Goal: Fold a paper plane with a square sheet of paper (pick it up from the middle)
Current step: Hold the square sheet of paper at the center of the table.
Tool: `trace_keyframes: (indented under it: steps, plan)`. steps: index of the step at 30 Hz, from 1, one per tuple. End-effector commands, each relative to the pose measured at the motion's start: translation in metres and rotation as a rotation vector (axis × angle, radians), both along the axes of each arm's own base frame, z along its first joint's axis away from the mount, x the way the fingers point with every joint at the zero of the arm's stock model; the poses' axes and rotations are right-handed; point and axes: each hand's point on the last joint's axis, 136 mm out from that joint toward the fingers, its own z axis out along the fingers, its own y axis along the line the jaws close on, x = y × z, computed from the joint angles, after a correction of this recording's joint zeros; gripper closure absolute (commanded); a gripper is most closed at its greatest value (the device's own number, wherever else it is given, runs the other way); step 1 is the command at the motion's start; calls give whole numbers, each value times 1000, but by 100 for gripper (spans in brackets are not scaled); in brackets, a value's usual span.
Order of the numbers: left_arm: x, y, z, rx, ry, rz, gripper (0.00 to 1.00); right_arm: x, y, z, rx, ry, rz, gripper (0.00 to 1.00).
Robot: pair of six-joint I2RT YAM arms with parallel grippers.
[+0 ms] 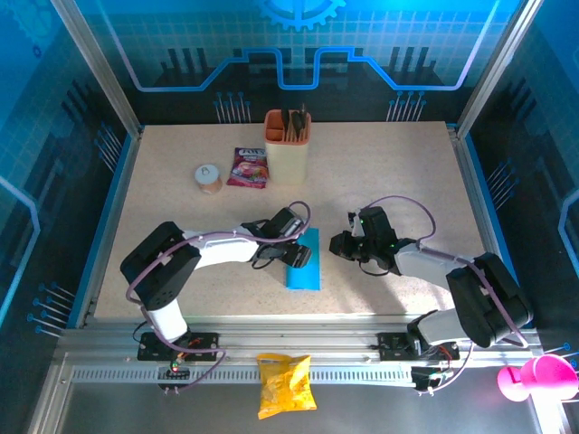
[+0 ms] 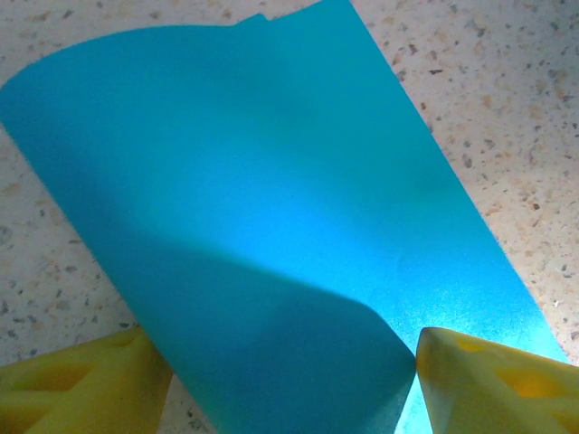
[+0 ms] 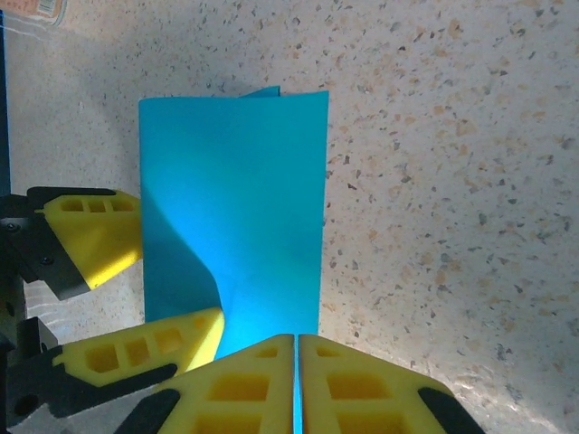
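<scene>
Right gripper (image 3: 297,348) fingers together at square sheet of paper (image 3: 235,208) edge; left gripper (image 2: 285,362) spread astride lifted layer. We risk skewed crease if layer springs back.

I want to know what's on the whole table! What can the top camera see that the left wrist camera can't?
Top camera: the beige cup, the pink packet, the yellow snack bag and the shut right gripper. Left wrist camera: a close look at the left gripper, its yellow fingers either side of a curled-over fold. Both: the blue sheet of paper on the speckled table.
</scene>
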Motion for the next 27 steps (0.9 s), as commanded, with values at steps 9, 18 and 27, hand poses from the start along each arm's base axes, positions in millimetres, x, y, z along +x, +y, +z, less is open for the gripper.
trace_keyframes:
  steps: [9, 18, 27]
  plan:
    - [8, 13, 14, -99, -33, 95, 28, -2, 3, -5, 13, 12, 30, 90]
    - [4, 15, 10, -116, -25, 80, 28, -3, 10, -4, 22, 14, 54, 90]
    - [0, 16, 14, -157, -11, 63, 28, -5, 19, -4, 28, 14, 85, 89]
